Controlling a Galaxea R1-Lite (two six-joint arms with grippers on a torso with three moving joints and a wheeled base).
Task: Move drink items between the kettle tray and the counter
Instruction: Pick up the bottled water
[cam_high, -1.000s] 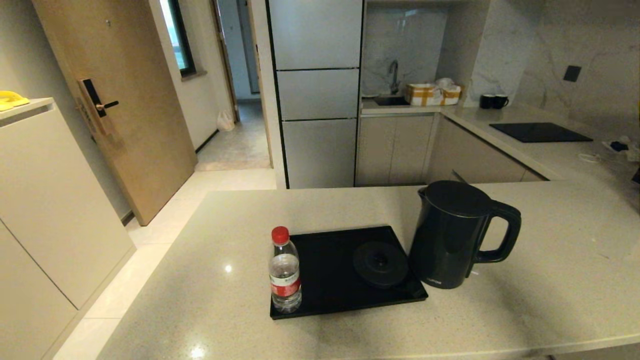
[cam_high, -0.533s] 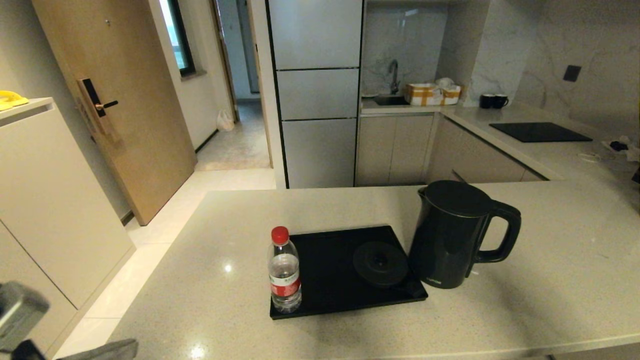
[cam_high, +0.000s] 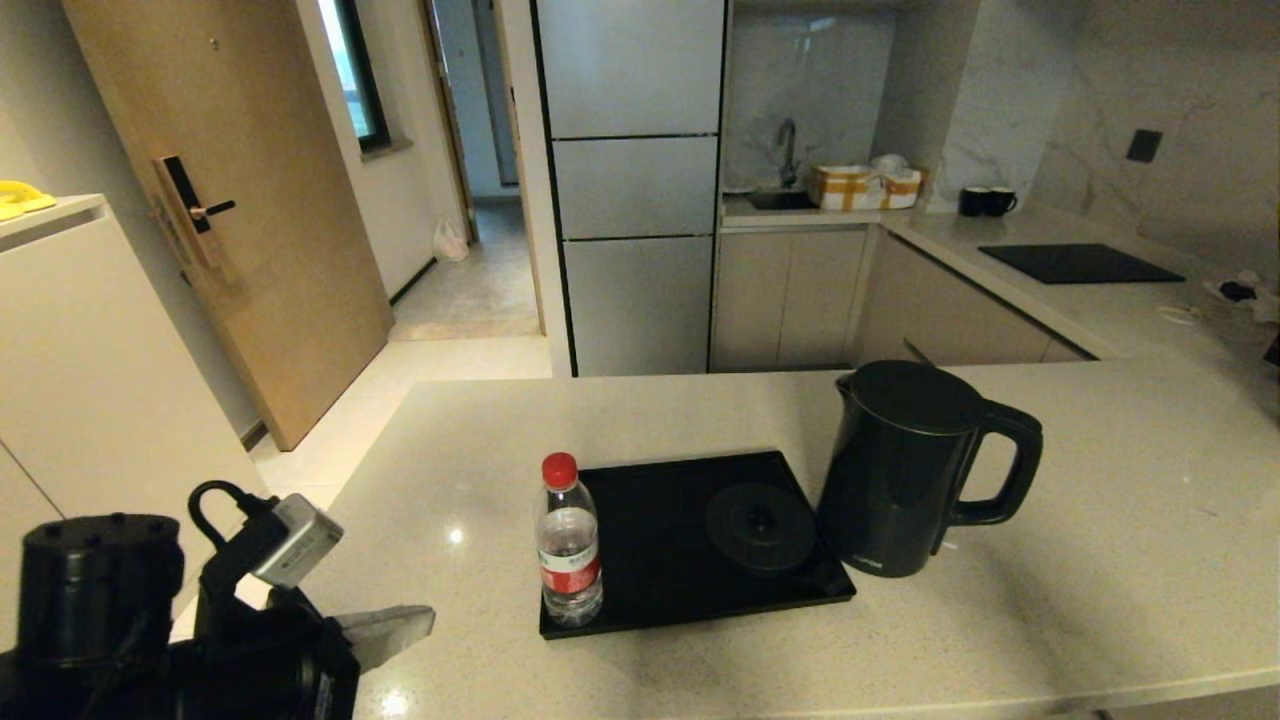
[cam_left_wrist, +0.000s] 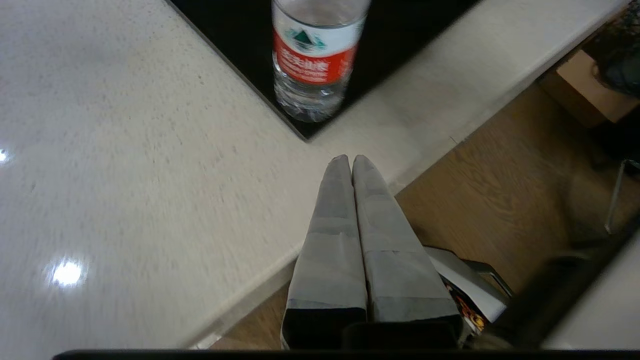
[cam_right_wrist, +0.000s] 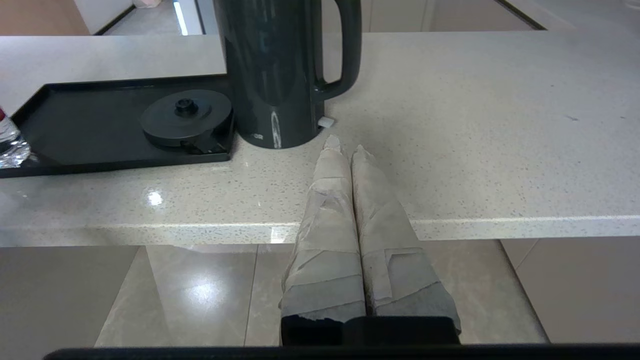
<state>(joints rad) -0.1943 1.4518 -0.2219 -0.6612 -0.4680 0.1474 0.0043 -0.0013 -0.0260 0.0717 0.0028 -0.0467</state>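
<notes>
A clear water bottle (cam_high: 569, 545) (cam_left_wrist: 314, 55) with red cap and red label stands on the front left corner of the glossy black kettle tray (cam_high: 650, 570) (cam_right_wrist: 75, 115). The round base disc (cam_high: 761, 525) (cam_right_wrist: 186, 117) is bare. The tall dark kettle (cam_high: 905, 470) (cam_right_wrist: 280, 65) stands on the beige counter (cam_high: 1050, 560), touching the tray's right edge, handle to the right. My left gripper (cam_high: 425, 622) (cam_left_wrist: 348, 159) is shut and empty at the counter's front left edge, short of the bottle. My right gripper (cam_right_wrist: 345, 145) is shut and empty at the counter's front edge, near the kettle's base.
The far grey worktop carries a black cooktop (cam_high: 1080, 264) and two black mugs (cam_high: 986, 202). A sink and a cardboard box (cam_high: 865, 187) sit further back. A white cabinet (cam_high: 90, 400) stands at the left, and a wooden door (cam_high: 230, 200) behind it.
My left arm has moved into the head view at the lower left, its gripper now reaching over the counter's front left edge towards the bottle. Bottle, tray and kettle have not moved.
</notes>
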